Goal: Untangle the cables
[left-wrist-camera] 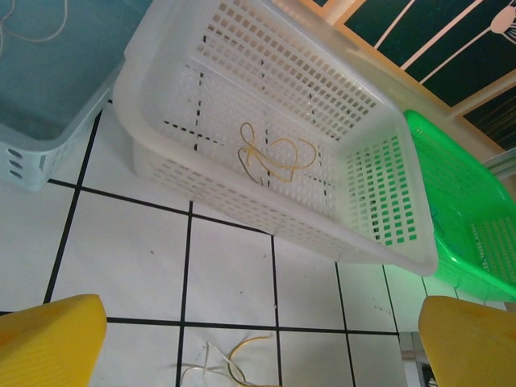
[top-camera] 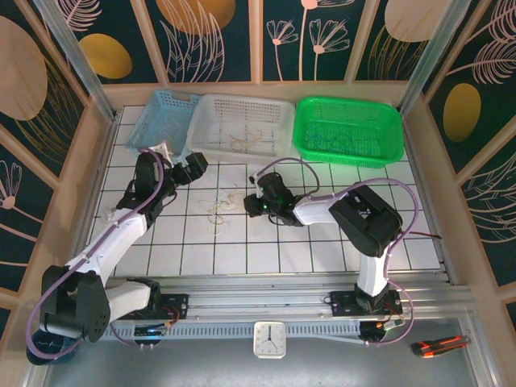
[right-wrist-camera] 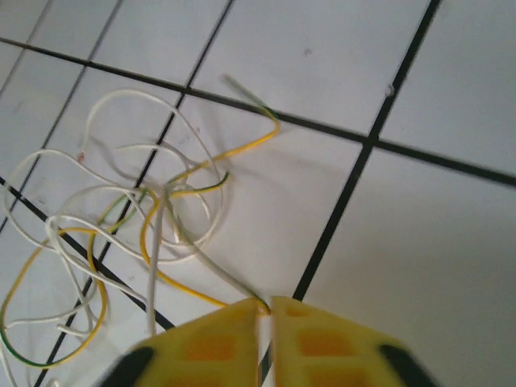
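Note:
The cables (top-camera: pixel 216 208) lie as a loose tangle of white, yellow and yellow-green strands on the tiled table. In the right wrist view the cables (right-wrist-camera: pixel 145 218) spread to the upper left. A white and a yellow strand run into my right gripper (right-wrist-camera: pixel 270 305), whose yellow fingers are shut on them. From above, the right gripper (top-camera: pixel 251 205) sits at the tangle's right edge. My left gripper (top-camera: pixel 196 164) hovers behind the tangle, open and holding nothing. Between its wide yellow fingers (left-wrist-camera: pixel 48 339) a few strands of the cables (left-wrist-camera: pixel 230 359) show on the tiles.
Three baskets line the back: blue (top-camera: pixel 153 121), white (top-camera: pixel 242 98) and green (top-camera: pixel 347 101). A yellow strand (left-wrist-camera: pixel 274 157) lies in the white basket (left-wrist-camera: pixel 387 242), close in front of the left gripper. The green basket also holds strands (top-camera: pixel 334 139). Frame posts and wall panels enclose the table.

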### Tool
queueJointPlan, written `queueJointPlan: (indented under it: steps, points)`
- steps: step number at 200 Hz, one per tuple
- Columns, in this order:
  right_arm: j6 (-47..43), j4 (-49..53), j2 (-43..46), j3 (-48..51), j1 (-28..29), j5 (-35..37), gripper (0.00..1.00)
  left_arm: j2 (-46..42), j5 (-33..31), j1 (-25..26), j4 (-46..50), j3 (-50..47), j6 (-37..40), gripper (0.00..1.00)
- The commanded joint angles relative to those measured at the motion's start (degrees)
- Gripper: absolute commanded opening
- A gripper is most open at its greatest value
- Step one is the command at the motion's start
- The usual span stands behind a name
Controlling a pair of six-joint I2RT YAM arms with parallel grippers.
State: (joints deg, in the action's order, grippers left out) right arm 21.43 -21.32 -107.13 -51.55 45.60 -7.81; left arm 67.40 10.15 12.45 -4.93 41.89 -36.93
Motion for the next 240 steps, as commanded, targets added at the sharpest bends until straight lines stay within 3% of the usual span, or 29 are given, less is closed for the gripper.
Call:
queueJointPlan:
  steps: [1, 71, 124, 185, 240]
  points:
    - [-0.23, -3.11, 4.59, 3.11, -1.47, -0.82, 0.00, 1.04, 2.01, 0.23, -0.54, 2.57, 1.65, 0.99]
    - [0.47, -3.28, 26.19, 16.35, -4.79, 1.84, 0.00, 1.33, 7.43, 1.69, -3.75, 0.76, 0.85, 0.99]
    - [4.96, -6.19, 32.65, 20.88, -8.62, -3.14, 0.00, 4.15, 7.85, 7.93, -9.36, -0.54, -3.17, 0.98]
    - [11.26, -11.50, 39.29, 24.39, -12.43, -9.07, 0.00, 10.39, 7.96, 16.55, -16.52, 0.09, -6.60, 0.82]
    - [12.24, -11.79, 39.00, 24.81, -13.95, -11.07, 0.00, 15.96, 7.93, 21.53, -18.41, 3.19, -6.94, 0.70]
